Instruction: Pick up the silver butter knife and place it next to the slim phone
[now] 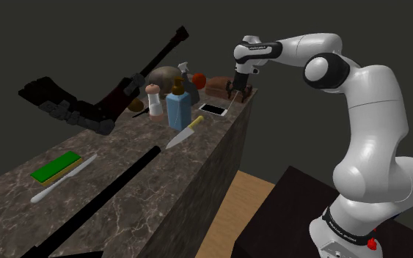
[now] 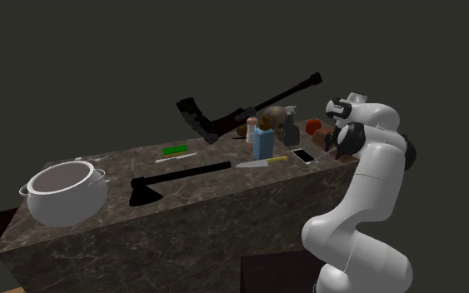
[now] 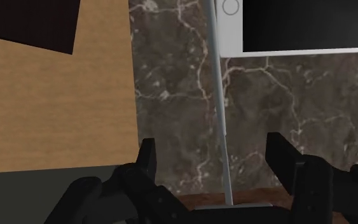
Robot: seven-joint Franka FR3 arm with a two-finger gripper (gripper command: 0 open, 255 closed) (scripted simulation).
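Knife (image 3: 222, 127) flat near the counter (image 3: 171, 95) edge, just beside the phone (image 3: 298, 25), gripper (image 3: 211, 145) fingers wide apart astride it, holding nothing; placing looks done, next a clean straight lift away

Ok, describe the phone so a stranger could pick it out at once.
Take the dark marble counter; go to its crowded end, under the gripper. Between the blue carton and the edge lies the phone: the one flat white-framed slab with a dark screen, a thin silver knife alongside it.
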